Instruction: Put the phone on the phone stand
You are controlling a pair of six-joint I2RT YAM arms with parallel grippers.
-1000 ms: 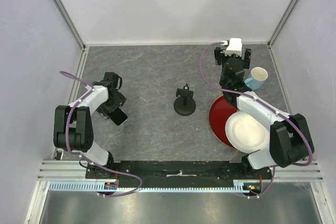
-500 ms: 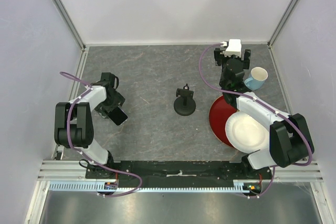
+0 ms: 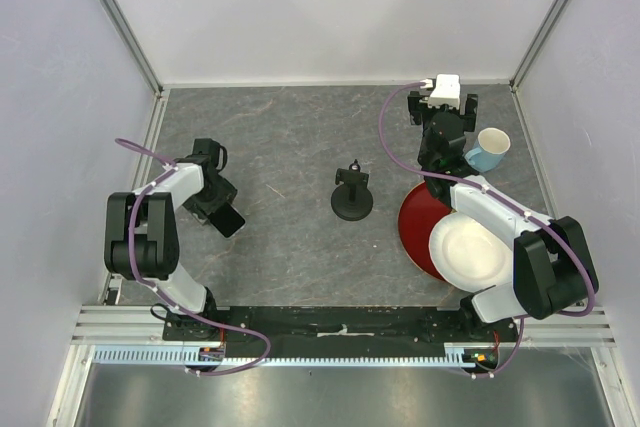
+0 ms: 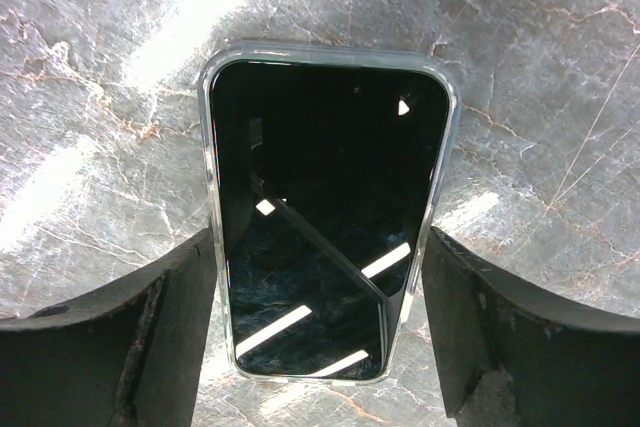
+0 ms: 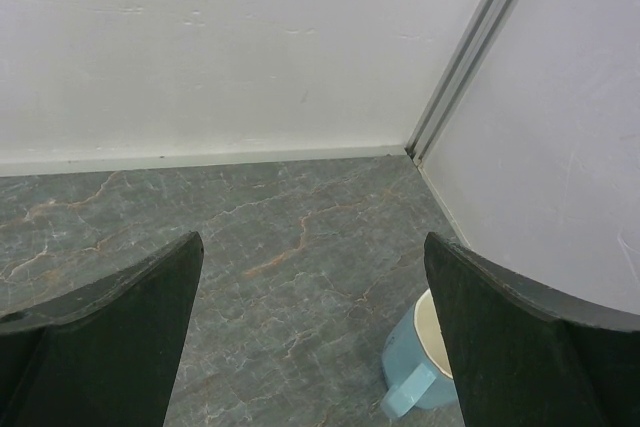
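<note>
Low in the left wrist view, brackets the flat black glass-faced phone (image 4: 325, 147) with the left gripper (image 4: 320, 247) for lifting, clench unclear; holds the right gripper (image 5: 312, 247) splayed, empty.

The overhead camera sits high behind my bases and looks steeply down on the whole grey table (image 3: 290, 137), with both arms in frame. My left wrist camera points straight down, very close over the phone (image 4: 325, 217). Overhead, that phone is a small dark slab at my left gripper (image 3: 222, 211). My right wrist camera looks low and forward into the far right corner, sharing the blue mug (image 5: 425, 362) with the overhead view.
</note>
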